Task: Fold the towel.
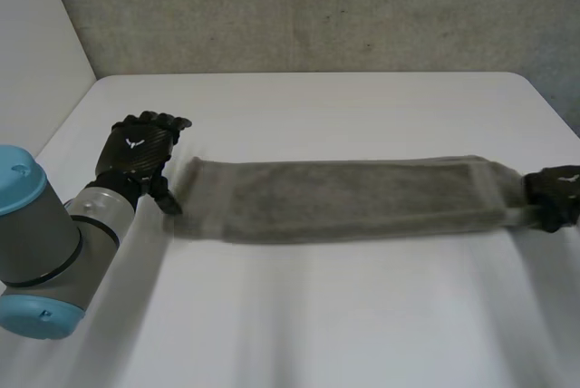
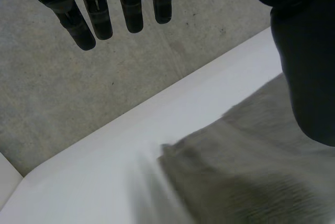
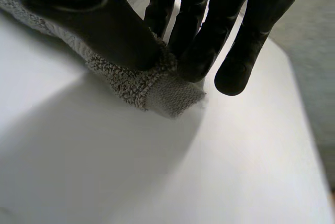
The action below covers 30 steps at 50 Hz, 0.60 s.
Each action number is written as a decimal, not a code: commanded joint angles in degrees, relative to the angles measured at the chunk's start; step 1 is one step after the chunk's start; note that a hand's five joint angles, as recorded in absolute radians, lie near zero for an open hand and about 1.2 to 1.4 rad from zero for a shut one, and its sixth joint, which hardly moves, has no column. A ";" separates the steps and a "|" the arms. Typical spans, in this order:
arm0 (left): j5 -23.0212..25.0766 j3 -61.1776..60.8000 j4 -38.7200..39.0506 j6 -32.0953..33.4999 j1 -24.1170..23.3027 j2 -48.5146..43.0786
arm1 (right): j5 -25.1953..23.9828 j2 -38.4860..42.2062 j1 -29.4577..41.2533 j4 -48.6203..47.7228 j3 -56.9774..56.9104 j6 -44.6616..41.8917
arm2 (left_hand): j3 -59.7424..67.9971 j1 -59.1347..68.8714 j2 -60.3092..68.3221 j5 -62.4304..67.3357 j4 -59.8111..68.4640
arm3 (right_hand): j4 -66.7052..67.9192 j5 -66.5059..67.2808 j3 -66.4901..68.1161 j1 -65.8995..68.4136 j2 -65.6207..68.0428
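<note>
**A:** Where's the towel point(image 1: 344, 199)?

**B:** Flat on the white table point(image 1: 317, 102), folded into one long narrow strip. It runs across the table from the left side to the right, long edges roughly parallel to the far edge.

**A:** And the right hand point(image 1: 555, 196)?

**B:** At the strip's right end. In the wrist view the thumb point(image 3: 104, 25) and fingers point(image 3: 193, 51) pinch the end corner between them. The hemmed tip sticks out past the fingertips. The corner sits low, at or just off the tabletop, can't tell which.

**A:** What about the left hand point(image 1: 136, 154)?

**B:** Just beside the strip's left end, back of the hand facing up in the head view. In its wrist view the fingers are straight, slightly spread and pointing toward the grey wall point(image 2: 78, 103), with nothing between them. The thumb hangs over the towel's end and I can't tell if it touches. So the hand is opened out with no hold on the cloth.

**A:** How does the towel's left end look?

**B:** Blurred in both views. It lies on the table near the left hand's thumb.
</note>
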 commanded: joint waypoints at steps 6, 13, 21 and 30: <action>-0.24 0.30 -0.03 0.17 0.01 0.92 | 2.37 -1.78 -8.92 4.48 -7.06 -13.95 | -3.88 -4.82 -4.67 -12.50 -5.13 | 3.07 3.86 3.33 4.81 5.83; -0.42 1.71 -0.03 0.26 -0.07 1.71 | 6.85 -2.74 11.25 7.73 -19.61 -11.85 | -3.88 -4.82 -4.67 -12.50 -5.13 | 3.07 3.86 3.33 4.81 5.83; -0.59 3.20 -0.03 0.00 -0.86 2.42 | 7.82 2.25 35.33 3.96 -25.86 -11.84 | -3.88 -4.82 -4.67 -12.50 -5.13 | 3.07 3.86 3.33 4.81 5.83; -0.86 3.99 0.06 -0.18 -2.71 2.33 | 3.44 13.41 50.74 -1.94 -26.40 -12.02 | -3.88 -4.82 -4.67 -12.50 -5.13 | 3.07 3.86 3.33 4.81 5.83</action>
